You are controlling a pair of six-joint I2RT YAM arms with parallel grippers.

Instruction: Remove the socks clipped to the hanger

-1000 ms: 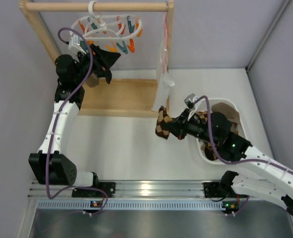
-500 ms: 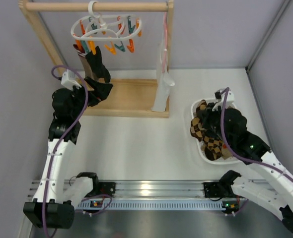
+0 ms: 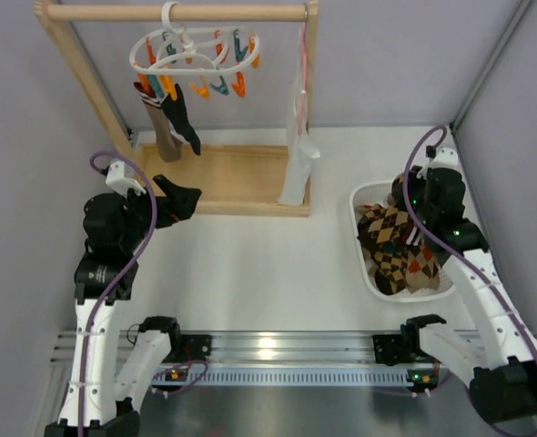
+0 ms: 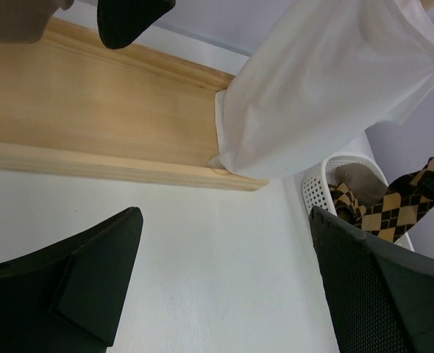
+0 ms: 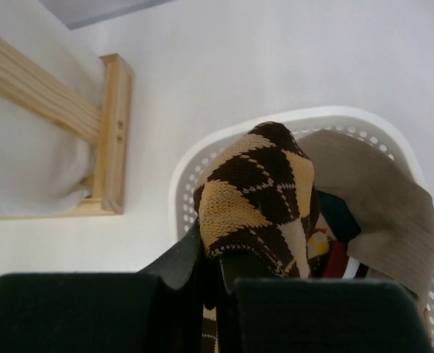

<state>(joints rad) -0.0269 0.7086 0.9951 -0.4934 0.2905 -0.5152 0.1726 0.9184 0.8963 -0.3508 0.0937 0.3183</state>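
The hanger (image 3: pixel 196 50) hangs by its hook from the top bar of the wooden frame (image 3: pixel 79 80) at the back of the bench (image 3: pixel 259 264). Two socks are clipped to its left side and dangle over the frame's base board: a brown sock (image 3: pixel 162 135) and, just beside it on the right, a black sock (image 3: pixel 183 123). The remaining clips around the ring that can be seen hold nothing. A white cloth (image 3: pixel 298 168) hangs at the right post of the frame, its lower edge touching the base board.

The left pincer (image 3: pixel 177 198) sits low near the front edge of the base board, below and apart from the two hanging socks. In the left wrist view its fingers (image 4: pixel 92 279) are spread wide with only bare bench between them.

The right pincer (image 5: pixel 218 268) is over the white basket (image 3: pixel 364 273) at the right of the bench. It is pinching a checked sock (image 5: pixel 257 184), whose folded end bulges up from between the fingers, above the basket's far end. A heap of socks (image 3: pixel 398 259), mostly checked, lies in the basket beneath it.
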